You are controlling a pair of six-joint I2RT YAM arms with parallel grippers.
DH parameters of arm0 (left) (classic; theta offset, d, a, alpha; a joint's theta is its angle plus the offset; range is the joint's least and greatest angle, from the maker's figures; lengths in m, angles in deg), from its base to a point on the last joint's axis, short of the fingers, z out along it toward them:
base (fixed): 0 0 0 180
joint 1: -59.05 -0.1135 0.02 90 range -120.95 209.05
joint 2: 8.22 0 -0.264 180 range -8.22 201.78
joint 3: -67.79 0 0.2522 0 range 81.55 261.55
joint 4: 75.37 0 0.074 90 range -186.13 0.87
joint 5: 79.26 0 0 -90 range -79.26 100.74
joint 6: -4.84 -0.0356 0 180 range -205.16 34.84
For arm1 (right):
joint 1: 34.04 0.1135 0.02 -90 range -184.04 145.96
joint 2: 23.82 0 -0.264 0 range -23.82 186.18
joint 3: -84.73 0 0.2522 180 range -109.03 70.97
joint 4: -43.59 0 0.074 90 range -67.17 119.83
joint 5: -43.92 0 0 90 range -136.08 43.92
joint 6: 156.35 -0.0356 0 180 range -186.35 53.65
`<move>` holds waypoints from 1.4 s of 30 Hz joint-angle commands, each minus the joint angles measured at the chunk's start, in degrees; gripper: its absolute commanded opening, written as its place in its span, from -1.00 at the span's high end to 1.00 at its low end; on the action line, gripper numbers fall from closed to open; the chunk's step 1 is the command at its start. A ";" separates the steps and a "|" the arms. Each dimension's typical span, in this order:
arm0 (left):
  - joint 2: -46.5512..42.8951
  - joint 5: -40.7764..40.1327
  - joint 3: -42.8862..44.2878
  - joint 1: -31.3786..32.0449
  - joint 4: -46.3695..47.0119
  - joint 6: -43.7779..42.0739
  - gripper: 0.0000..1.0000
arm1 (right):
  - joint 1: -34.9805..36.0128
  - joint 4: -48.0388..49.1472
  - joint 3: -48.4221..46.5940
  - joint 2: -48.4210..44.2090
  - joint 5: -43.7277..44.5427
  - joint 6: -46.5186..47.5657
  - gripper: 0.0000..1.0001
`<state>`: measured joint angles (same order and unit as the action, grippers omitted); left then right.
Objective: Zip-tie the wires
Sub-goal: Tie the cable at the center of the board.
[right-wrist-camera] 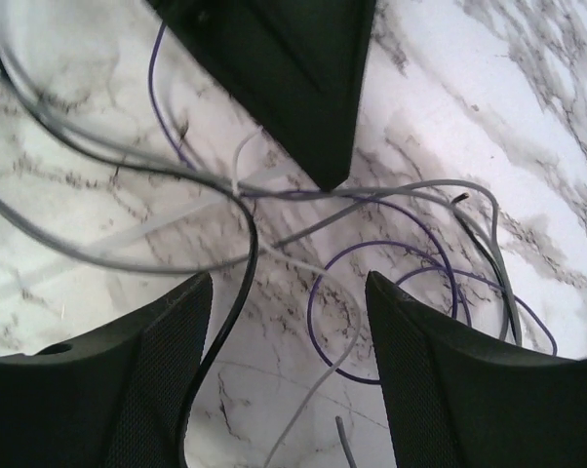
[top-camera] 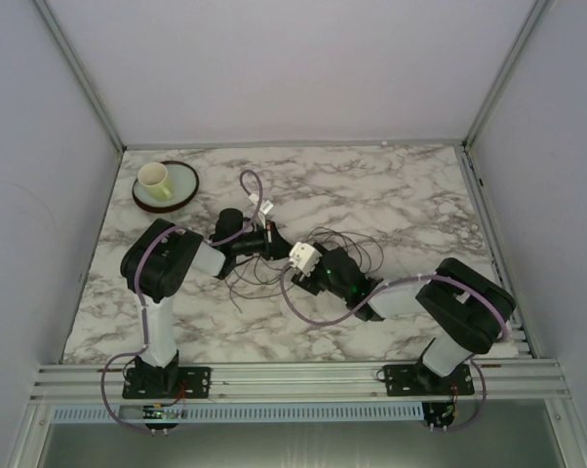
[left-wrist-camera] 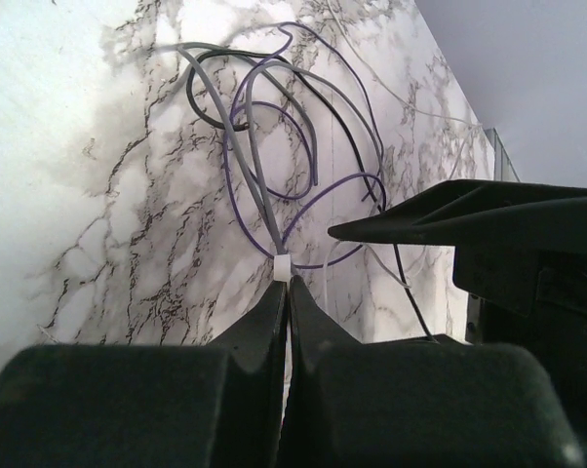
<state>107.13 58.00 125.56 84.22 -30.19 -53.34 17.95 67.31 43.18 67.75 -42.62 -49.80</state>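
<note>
The wires point(left-wrist-camera: 274, 127) point(top-camera: 347, 244) are thin grey, black and purple strands in loose loops on the marble table point(top-camera: 410, 195). In the top view they spread around both grippers. My left gripper point(left-wrist-camera: 286, 286) is shut on a white zip tie point(left-wrist-camera: 283, 267); the tie's head sits at the fingertips, where several strands gather. In the top view the left gripper point(top-camera: 272, 242) sits mid-table. My right gripper point(right-wrist-camera: 284, 283) stands open just opposite, low over the table, with black, grey and purple wires point(right-wrist-camera: 245, 244) lying loose between its fingers. The right gripper point(top-camera: 295, 265) nearly meets the left one.
A cream cup point(top-camera: 154, 178) stands on a green saucer point(top-camera: 181, 190) at the back left. Metal frame posts and grey walls enclose the table. Purple arm cables point(top-camera: 308, 314) loop beside both arms.
</note>
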 commanded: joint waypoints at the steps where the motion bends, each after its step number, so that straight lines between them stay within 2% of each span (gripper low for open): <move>1: -0.71 -0.99 -0.01 -0.25 4.15 0.66 1.00 | 0.46 1.41 -4.09 -0.89 3.28 -8.76 -0.27; 7: -1.11 -2.16 -1.04 -0.46 4.87 1.77 1.00 | 2.12 -0.66 -4.13 -1.42 4.15 -7.08 -0.29; 13: -2.70 -0.71 -0.72 -0.99 1.97 0.40 1.00 | 2.28 0.60 4.24 -13.20 -4.72 0.54 -0.60; 16: -2.64 0.61 0.11 -1.00 0.18 0.01 1.00 | 2.36 3.17 8.77 -18.75 -7.55 5.49 -0.64; 19: -2.36 2.03 0.39 -1.00 0.13 0.84 1.00 | 4.03 3.07 10.69 -19.35 -6.24 10.91 -0.56; 23: -2.51 3.41 0.21 -1.00 0.80 1.97 1.00 | 7.66 5.79 12.39 -16.59 -1.14 17.41 -0.25; 26: -2.92 4.15 -0.34 -0.91 1.83 3.30 1.00 | 9.73 9.15 12.80 -14.12 -0.56 19.65 -0.08; 32: -3.18 4.57 -0.23 -0.90 2.24 6.38 1.00 | 14.15 13.27 12.00 -9.37 0.89 24.82 -0.07; 42: -2.05 6.31 0.36 -0.57 6.62 10.85 1.00 | 14.99 19.25 10.06 1.50 3.47 34.24 -0.07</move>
<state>106.06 62.13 124.88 83.48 -28.68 -44.41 32.40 82.02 55.66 66.59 -40.21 -20.42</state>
